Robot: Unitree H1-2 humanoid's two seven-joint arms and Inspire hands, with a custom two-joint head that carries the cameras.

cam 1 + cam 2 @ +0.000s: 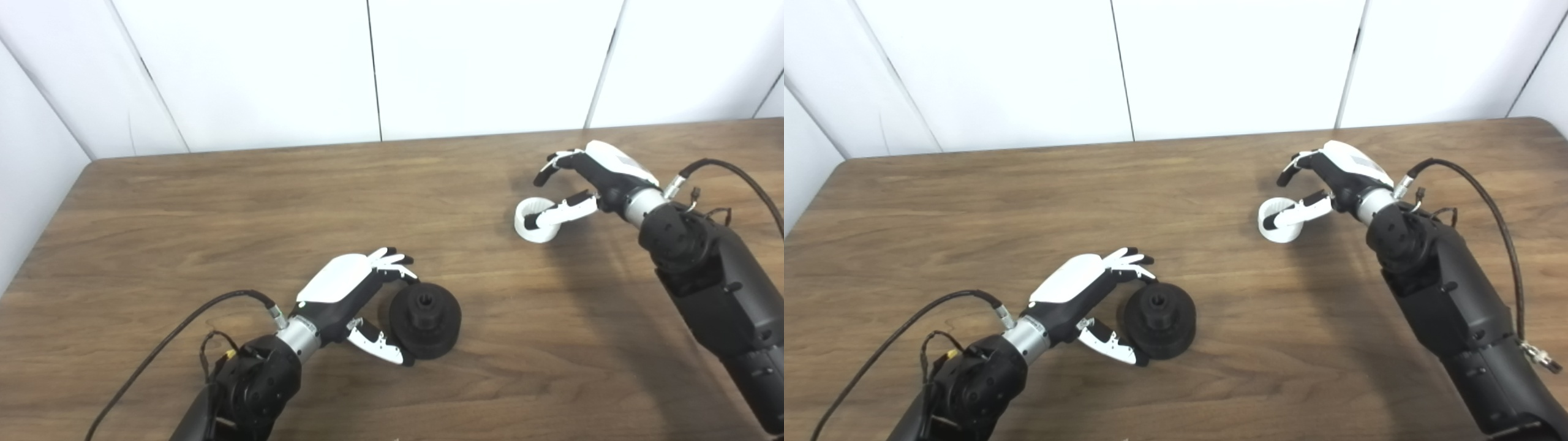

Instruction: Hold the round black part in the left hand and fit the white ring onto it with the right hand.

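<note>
Round black part (425, 319) sits on the wooden table (184, 233), near the front, left of centre, hub with centre hole facing up. Left hand (346, 297) is right beside it on its left side: fingers (392, 258) curl over the part's upper-left rim, thumb (380, 346) reaches along its lower-left edge. Both seem to touch the part, but a firm grip is hard to confirm from this angle; the part looks to rest on the table, not lifted. White ring (538, 220) lies far to the right, towards the back, well apart from the black part. Right hand (597, 177) is at the ring: thumb (566, 211) pokes into the ring's opening, while the other fingers (551, 165) arch above it, spread and clear of the ring. No pinch on the ring is visible. Black cables (1488, 202) run along both forearms. White wall panels (367, 61) stand behind the table.
</note>
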